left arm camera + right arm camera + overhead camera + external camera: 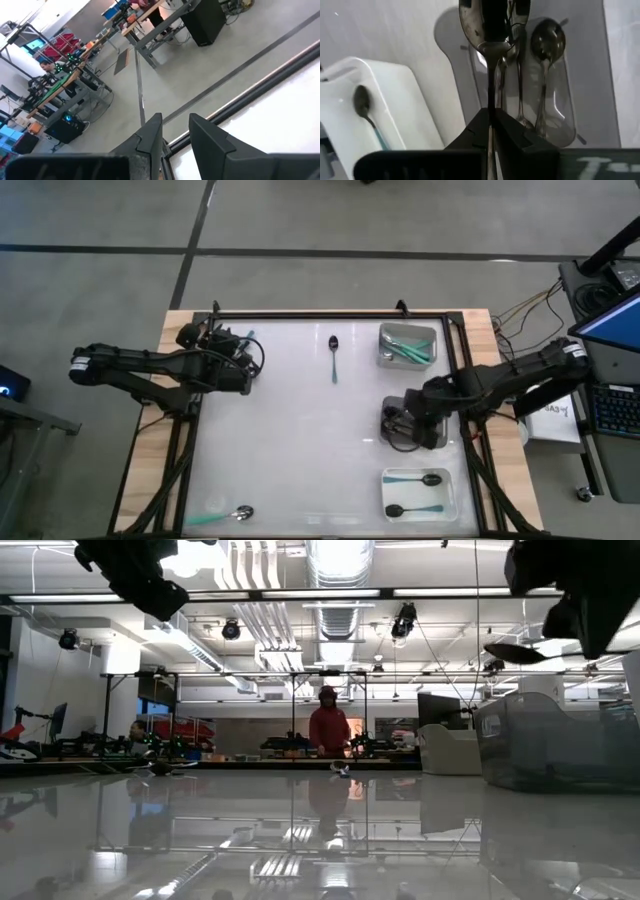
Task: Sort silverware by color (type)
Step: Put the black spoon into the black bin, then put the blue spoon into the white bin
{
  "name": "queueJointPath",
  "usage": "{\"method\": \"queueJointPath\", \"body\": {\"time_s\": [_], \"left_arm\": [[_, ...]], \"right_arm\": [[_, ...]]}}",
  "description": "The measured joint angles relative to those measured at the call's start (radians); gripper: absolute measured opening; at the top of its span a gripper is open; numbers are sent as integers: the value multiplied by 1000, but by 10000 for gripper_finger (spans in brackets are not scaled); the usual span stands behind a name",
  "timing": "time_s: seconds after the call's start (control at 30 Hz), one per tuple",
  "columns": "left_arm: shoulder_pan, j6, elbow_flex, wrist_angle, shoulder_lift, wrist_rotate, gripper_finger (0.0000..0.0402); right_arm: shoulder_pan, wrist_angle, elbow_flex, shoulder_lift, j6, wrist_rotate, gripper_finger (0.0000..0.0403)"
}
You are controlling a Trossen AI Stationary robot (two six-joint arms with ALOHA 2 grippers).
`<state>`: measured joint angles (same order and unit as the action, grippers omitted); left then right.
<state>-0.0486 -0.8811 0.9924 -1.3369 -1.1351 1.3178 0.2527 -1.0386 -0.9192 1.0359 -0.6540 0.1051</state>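
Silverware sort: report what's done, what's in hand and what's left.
Done: teal-handled spoons lie in the grey tray, two black-bowled ones in the white tray, and metal spoons in a third tray. In hand: the right claw is shut on an all-metal spoon above that tray. Left: the dark spoon mid-table and the silver-bowled spoon at the near edge. The left claw waits at the far left corner.
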Motion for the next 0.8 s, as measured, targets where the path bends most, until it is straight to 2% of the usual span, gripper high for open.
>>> {"method": "queueJointPath", "body": {"time_s": [0.2, 0.43, 0.7, 0.8], "left_arm": [[0, 0, 1, 12, 0, -1, 80], [0, 2, 2, 13, 0, -20, 80], [0, 4, 2, 13, -1, -20, 80], [0, 4, 2, 13, -1, -20, 80]], "right_arm": [[14, 6, 43, 20, -7, 0, 11], [14, 8, 71, 47, -91, 0, 43], [13, 7, 32, 56, -95, -1, 82], [13, 20, -3, 57, -94, -55, 87]]}}
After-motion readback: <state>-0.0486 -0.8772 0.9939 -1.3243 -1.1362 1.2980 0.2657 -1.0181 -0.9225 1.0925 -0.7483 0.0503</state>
